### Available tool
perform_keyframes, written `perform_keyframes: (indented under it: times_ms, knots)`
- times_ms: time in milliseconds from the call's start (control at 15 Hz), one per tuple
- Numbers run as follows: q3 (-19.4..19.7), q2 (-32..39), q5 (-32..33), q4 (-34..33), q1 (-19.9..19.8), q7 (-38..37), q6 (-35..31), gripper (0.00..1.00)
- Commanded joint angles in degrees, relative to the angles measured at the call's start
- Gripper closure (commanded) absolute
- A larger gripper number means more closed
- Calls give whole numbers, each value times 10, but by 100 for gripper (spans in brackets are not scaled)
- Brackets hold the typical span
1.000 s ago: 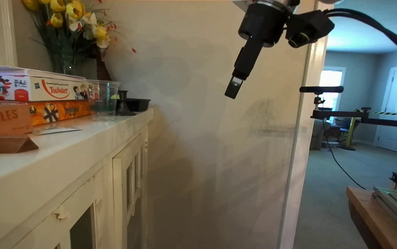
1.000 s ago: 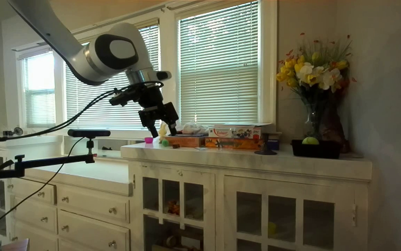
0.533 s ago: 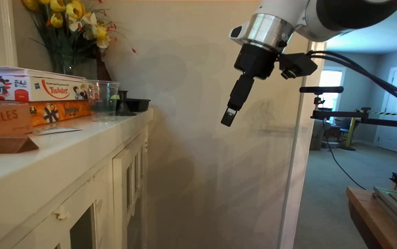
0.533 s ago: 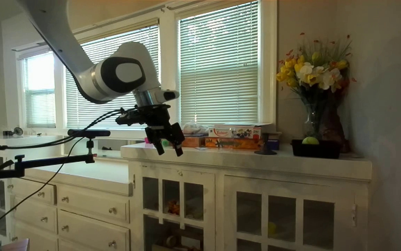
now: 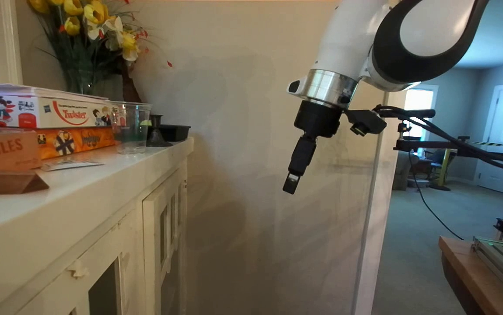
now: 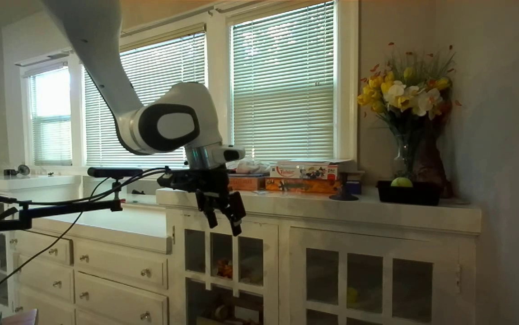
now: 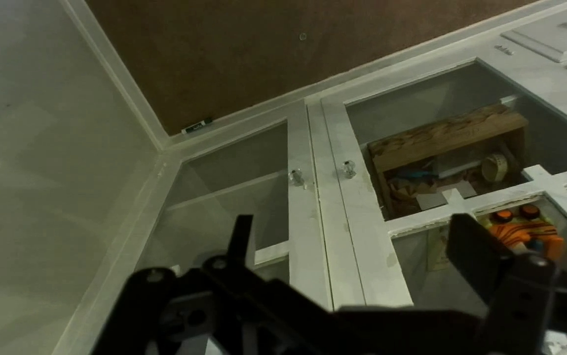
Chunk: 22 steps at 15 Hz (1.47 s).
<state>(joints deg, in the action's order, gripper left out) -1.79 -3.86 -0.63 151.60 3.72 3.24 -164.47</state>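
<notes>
My black gripper point(image 7: 352, 219) stands open, its two fingers wide apart with nothing between them. In an exterior view the gripper point(image 6: 225, 229) hangs pointing down in front of the white cabinet point(image 6: 284, 271), below the countertop's edge as seen there. From the wrist, two glass-paned doors fill the space ahead, with a clear left knob point(image 7: 295, 177) and a clear right knob point(image 7: 348, 169) close together. Neither knob is touched. Behind the right door's panes are a wooden box point(image 7: 441, 138) and an orange striped toy point(image 7: 525, 234).
On the countertop point(image 5: 98, 183) are a Twister box point(image 5: 74, 111), an orange box point(image 5: 76, 140), a clear cup point(image 5: 131, 131) and a black tray point(image 6: 408, 194) with a green ball point(image 6: 401, 182). A flower vase point(image 6: 404, 153) stands behind. A camera stand point(image 6: 72, 210) reaches in beside the arm.
My gripper has come down from countertop height to in front of the cabinet doors, shifting slightly right in an exterior view. It stays open. The arm now covers the pink and green items on the counter.
</notes>
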Motion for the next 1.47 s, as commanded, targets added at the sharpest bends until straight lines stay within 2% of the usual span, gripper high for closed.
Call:
perform_keyframes:
  times_ms: [0, 333, 400, 667, 867, 1000, 1200, 1400]
  knots:
    - [-2, 6, -20, -1, 2, 22, -1, 0]
    - [-3, 10, -31, -4, 6, 34, -3, 0]
    - [-3, 19, -14, -6, 2, 19, -9, 0]
    - [4, 68, 36, -7, -11, -1, -88, 0]
    - [37, 108, 107, -12, -9, -39, -148, 0]
    - [67, 137, 127, -20, 5, -47, -181, 0]
    - [116, 186, 122, -37, 44, -32, -232, 0]
    - [141, 239, 98, -63, 86, -22, -267, 0]
